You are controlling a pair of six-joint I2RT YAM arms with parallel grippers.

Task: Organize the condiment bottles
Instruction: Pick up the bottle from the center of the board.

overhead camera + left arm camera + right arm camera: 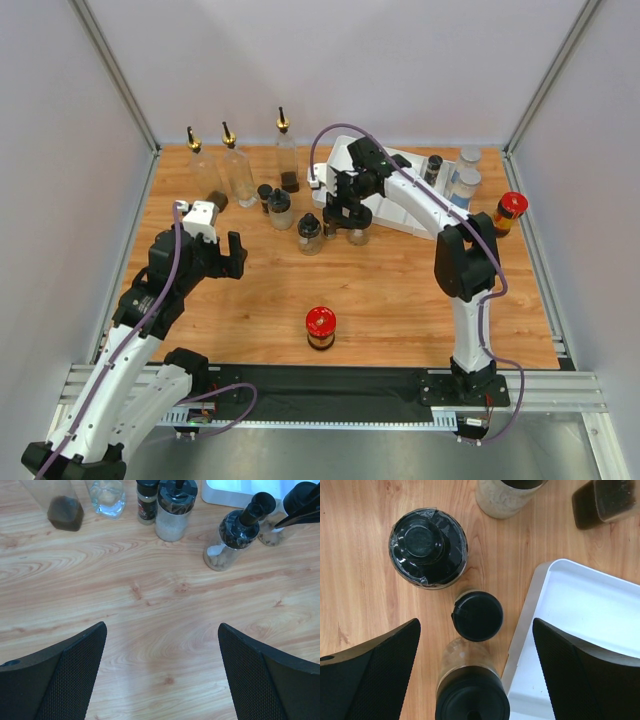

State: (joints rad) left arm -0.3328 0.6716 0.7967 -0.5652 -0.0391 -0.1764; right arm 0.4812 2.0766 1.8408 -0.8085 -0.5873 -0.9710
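Table [400, 290] is showing orange-brown wavy wood grain; tray [585, 605] is appearing plain white; small jar [477, 616] is wearing a black cap; front jar [320, 325] is wearing a red lid; left gripper [161, 635] is showing black mesh-textured fingers [65, 680].

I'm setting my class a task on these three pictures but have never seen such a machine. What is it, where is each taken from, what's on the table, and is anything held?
These are two robot arms bolted at the near edge of a wooden table. One picture looks down from above; the other two come from cameras on each wrist, with that arm's black fingers in the lower corners. On the table stand three tall clear glass bottles with pourer spouts, small black-capped glass jars, a red-lidded dark jar and a white divided tray. The left gripper hangs open over bare wood. The right gripper is open above the black-capped jars beside the tray. Nothing is held.
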